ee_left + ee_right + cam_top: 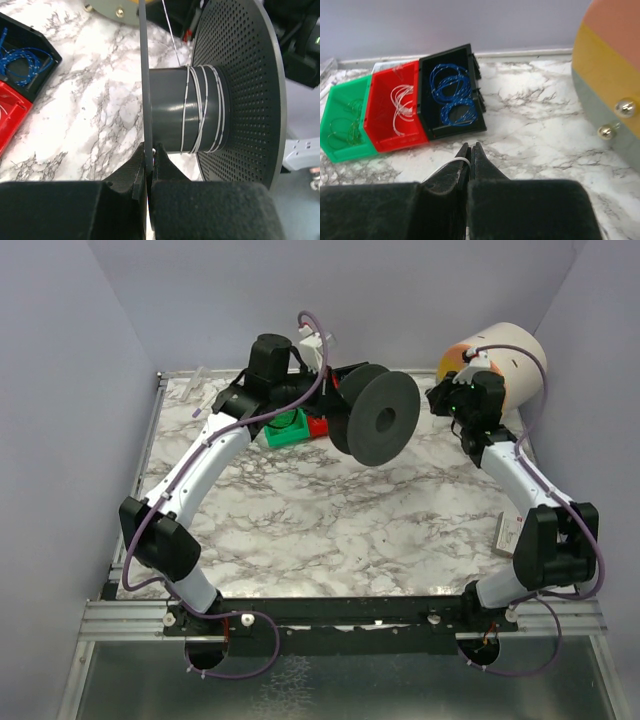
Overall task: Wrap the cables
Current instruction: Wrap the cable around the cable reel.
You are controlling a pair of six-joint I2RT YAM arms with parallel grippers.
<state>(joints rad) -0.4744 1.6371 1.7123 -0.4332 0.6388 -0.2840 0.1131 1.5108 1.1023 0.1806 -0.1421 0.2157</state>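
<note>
While my left pincer (151, 154) clamps spool (167, 107) flange, my right pincer (470, 148) pinches whitish cable (449, 165); few turns on hub. Winding step, I judge; next needs taut line, more turns. Blue cables (452, 95) in black bin (455, 130).

A dark grey spool (377, 418) hangs in the left gripper above the marble table (330, 530). Its round side with the hole faces us. The left arm (210, 455) reaches up to the spool's left side. Just left of the spool sit a green box (283, 430) and a bit of a red box (318, 427). The right gripper (440, 400) is near the spool's right side, apart from it. Farther right of the spool lies a big white drum (505, 360).
</note>
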